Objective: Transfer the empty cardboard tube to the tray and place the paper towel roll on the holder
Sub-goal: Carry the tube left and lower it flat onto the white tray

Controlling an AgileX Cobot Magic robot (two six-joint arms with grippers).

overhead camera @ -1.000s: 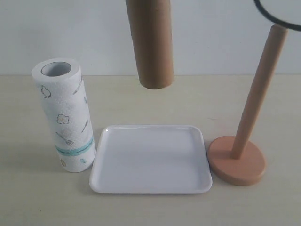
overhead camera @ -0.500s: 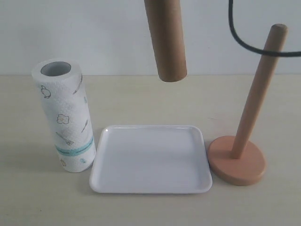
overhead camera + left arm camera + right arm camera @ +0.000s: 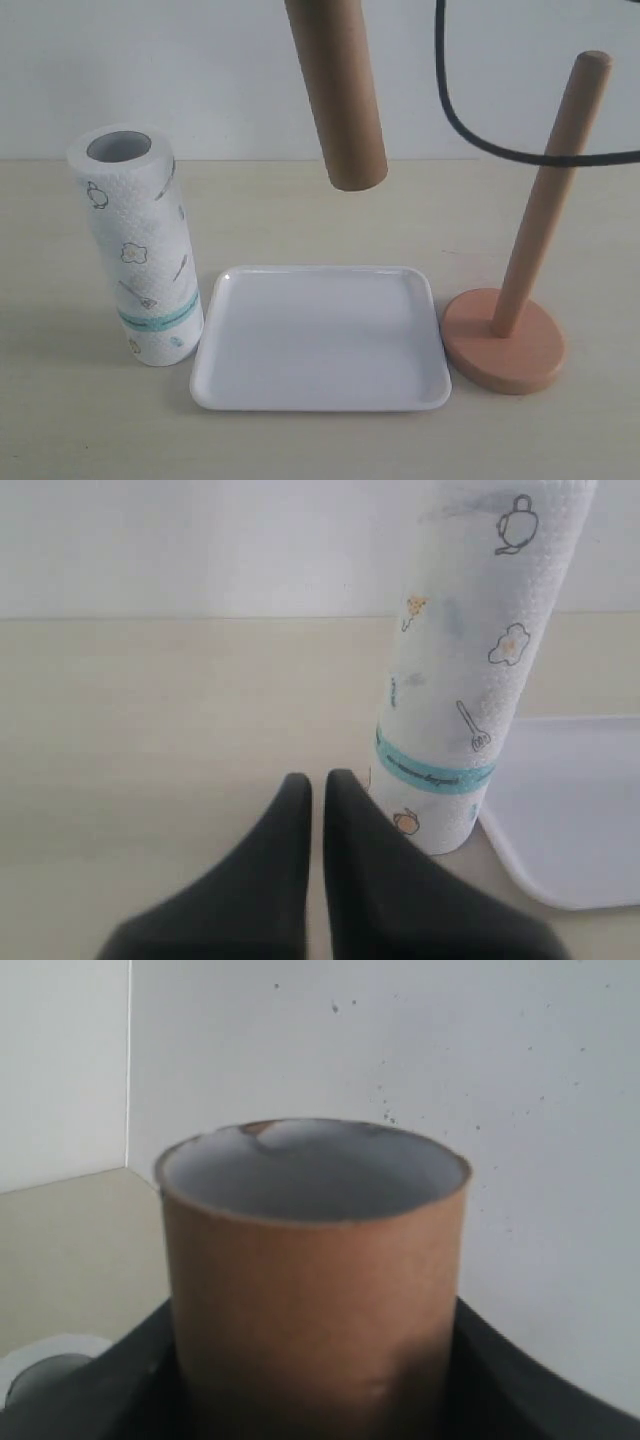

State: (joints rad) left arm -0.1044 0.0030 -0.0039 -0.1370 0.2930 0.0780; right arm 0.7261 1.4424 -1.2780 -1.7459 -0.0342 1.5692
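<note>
Roll (image 3: 135, 245): stands upright on the desk (image 3: 300, 205) at the far left, hollow core facing up, teal band near its foot. It is just beside the left rim of the tray.
Left tool (image 3: 315, 790): clenched, the two black jaws pressed together with nothing between them. It sits low over the desk, with the roll (image 3: 465, 680) just beside it and a corner of the tray (image 3: 570, 810) beyond the roll.
Tray (image 3: 320, 340): lies flat on the desk between the roll and the holder, white, with nothing in it.
Tube (image 3: 337, 95): hangs in the air above the far side of the tray, well apart from it. It is tilted, its lower end leaning right and its upper end cut off by the top edge.
Right tool (image 3: 312, 1360): grasping the tube (image 3: 310, 1260), black fingers (image 3: 500, 1370) on either side of the brown wall. The open end faces the wrist camera.
Cable (image 3: 470, 130): black, loops down at the upper right and crosses the holder's dowel.
Holder (image 3: 520, 300): stands on the desk at the right, disc base just beside the tray's right rim, dowel bare.
</note>
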